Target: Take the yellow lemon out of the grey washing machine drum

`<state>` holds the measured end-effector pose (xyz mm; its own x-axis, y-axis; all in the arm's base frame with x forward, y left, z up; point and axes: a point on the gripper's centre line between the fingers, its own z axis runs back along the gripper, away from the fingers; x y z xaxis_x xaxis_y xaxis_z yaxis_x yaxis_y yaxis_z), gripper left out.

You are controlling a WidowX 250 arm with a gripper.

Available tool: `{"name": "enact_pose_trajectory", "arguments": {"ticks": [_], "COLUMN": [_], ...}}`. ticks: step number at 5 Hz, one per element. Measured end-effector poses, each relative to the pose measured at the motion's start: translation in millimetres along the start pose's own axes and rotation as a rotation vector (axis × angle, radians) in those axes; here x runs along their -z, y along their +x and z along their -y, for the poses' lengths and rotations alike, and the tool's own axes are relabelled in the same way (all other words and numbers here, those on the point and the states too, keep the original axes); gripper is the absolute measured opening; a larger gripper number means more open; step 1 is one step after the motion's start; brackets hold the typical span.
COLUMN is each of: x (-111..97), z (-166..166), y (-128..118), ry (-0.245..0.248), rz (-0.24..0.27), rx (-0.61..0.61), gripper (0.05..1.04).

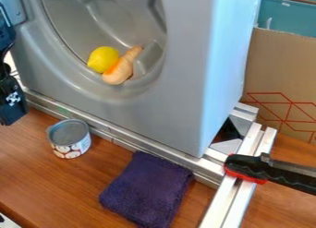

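The black gripper (12,99) is at the left edge, beside the front of a grey washer-like box (185,102), with part of it cut off by the view's edge. Inside the round opening of the box lie a yellow lemon (103,59) and, touching it on the right, an orange-tan root-shaped item (121,68). The nearest item on the table is a closed metal can (69,138), standing upright to the gripper's lower right. A folded dark purple cloth (147,189) lies farther right, in front of the metal rail.
A metal rail (117,135) runs along the foot of the box. At the lower right, a black and red clamp (247,168) grips another rail. Behind it stand a cardboard box (277,75) and a teal bin (287,17). The wooden table (37,176) spans the front.
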<state>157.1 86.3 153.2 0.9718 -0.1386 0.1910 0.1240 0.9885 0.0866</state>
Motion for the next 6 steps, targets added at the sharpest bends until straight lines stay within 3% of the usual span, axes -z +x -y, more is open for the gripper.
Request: {"name": "enact_pose_trajectory", "arguments": {"ticks": [1, 2, 3, 4, 5, 6], "x": [2, 22, 26, 32, 39, 40], "z": [1, -9, -20, -29, -39, -50], "y": [-1, 19, 41, 64, 86, 105], "ry": [-0.006, -0.032, -0.012, 0.010, 0.011, 0.003], "rz": [-0.007, 0.016, 0.090, 0.125, 0.186, 0.209], "rx": [0.002, 0.014, 0.087, 0.117, 0.060, 0.008], "gripper": [1.003, 1.003, 1.002, 1.003, 1.002, 1.002]}}
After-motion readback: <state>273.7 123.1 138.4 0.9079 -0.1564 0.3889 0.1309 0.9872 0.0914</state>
